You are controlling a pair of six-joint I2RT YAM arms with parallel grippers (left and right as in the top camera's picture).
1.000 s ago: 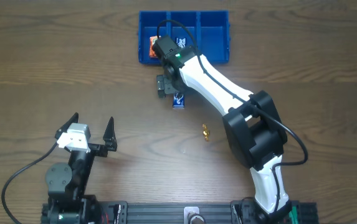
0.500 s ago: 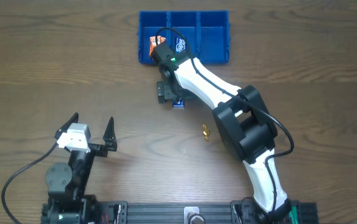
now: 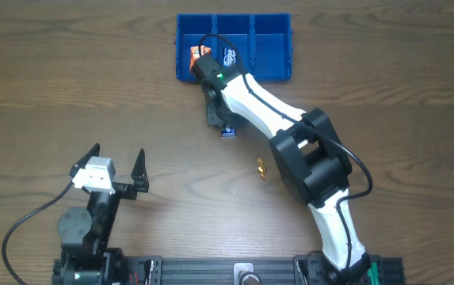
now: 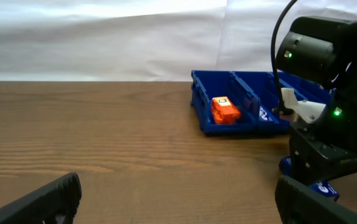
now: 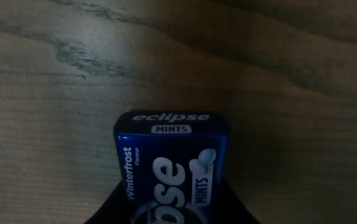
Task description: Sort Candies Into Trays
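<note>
near the blue tray (image 3: 234, 17), right gripper (image 3: 220, 123) around a mint tin (image 5: 172, 168)

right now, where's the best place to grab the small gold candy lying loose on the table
Probably its middle, from straight above: the gold candy lies flat on the bare table, too low for a side approach. It looks slightly longer than wide, so close across the narrow width.

Tray (image 3: 272, 47) at the counter's (image 3: 68, 79) far middle: candy (image 3: 196, 57) in its left bin (image 3: 199, 32) (2nd candy (image 3: 230, 54) in the next); box (image 5: 172, 162) just before it, sweet (image 3: 261, 168) nearer, rightward.
</note>
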